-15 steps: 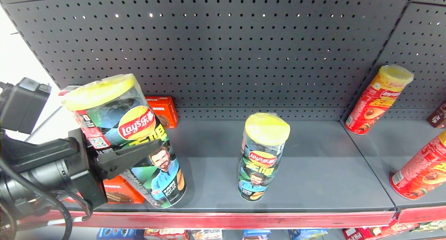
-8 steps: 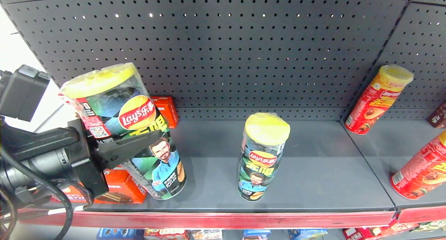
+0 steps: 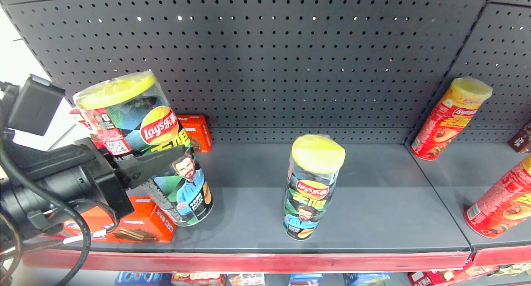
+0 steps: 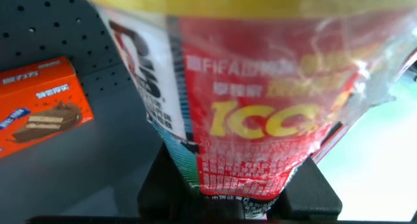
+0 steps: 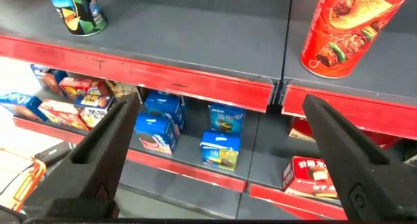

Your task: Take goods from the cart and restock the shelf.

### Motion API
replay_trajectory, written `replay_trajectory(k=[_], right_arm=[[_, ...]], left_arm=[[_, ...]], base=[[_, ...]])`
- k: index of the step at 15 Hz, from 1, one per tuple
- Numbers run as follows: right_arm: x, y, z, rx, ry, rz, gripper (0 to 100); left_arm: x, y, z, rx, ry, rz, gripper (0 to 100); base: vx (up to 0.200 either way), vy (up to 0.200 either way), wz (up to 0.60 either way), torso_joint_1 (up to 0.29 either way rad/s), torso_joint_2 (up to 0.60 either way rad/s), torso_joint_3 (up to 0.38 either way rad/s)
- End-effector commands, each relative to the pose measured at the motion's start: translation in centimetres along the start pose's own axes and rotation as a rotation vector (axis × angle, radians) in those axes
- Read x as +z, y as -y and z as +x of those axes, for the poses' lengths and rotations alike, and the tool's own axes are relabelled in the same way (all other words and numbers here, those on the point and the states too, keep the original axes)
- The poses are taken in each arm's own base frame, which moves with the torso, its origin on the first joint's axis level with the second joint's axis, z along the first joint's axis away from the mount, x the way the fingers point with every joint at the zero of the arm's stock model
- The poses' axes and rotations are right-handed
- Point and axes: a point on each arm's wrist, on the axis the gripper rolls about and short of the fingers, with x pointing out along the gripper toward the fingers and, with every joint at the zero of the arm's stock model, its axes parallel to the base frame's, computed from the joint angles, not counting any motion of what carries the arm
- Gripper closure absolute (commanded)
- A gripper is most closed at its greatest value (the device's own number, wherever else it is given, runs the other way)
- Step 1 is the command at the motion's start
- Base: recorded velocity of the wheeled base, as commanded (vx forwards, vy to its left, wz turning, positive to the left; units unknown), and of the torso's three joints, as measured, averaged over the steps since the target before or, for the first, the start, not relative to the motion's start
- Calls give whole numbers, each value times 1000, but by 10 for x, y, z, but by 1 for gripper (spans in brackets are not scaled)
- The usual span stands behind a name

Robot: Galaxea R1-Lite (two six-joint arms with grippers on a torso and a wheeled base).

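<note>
L claw (image 3: 166, 163): clamped on chip can (image 3: 124, 111), tilted, shelf (image 3: 373, 203) L end, just beside orange box (image 3: 141, 226). R claw (image 5: 221, 103): spread apart.

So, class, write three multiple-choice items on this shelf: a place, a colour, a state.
1. Where does the free green can stand? A mid-shelf B lower shelf C cart
2. What colour is the lid of the held can? A red B yellow C blue
3. How is the right pincer? A shut on a box B open, empty C shut on a can
Key: 1 A, upright in the middle of the grey shelf. 2 B, yellow lid above the left pincer. 3 B, fingers wide apart, nothing between.
</note>
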Motion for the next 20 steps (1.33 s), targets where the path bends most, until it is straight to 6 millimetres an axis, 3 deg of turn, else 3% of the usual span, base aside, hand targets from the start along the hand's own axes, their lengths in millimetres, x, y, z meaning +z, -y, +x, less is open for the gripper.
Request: replay_trajectory(k=[1, 4, 15, 20], right_arm=[[0, 0, 0, 2, -4, 0, 0], [0, 0, 0, 3, -3, -3, 0], [0, 0, 0, 3, -4, -3, 0], [0, 0, 0, 3, -4, -3, 0]], left_arm=[[6, -3, 11, -5, -35, -8, 100], [2, -11, 33, -38, -87, 132, 100], [-1, -30, 111, -295, -111, 129, 100], [-8, -51, 157, -413, -72, 150, 100]], base=[[0, 0, 0, 0, 0, 0], [0, 0, 0, 0, 0, 0], [0, 0, 0, 0, 0, 0], [0, 0, 0, 0, 0, 0]])
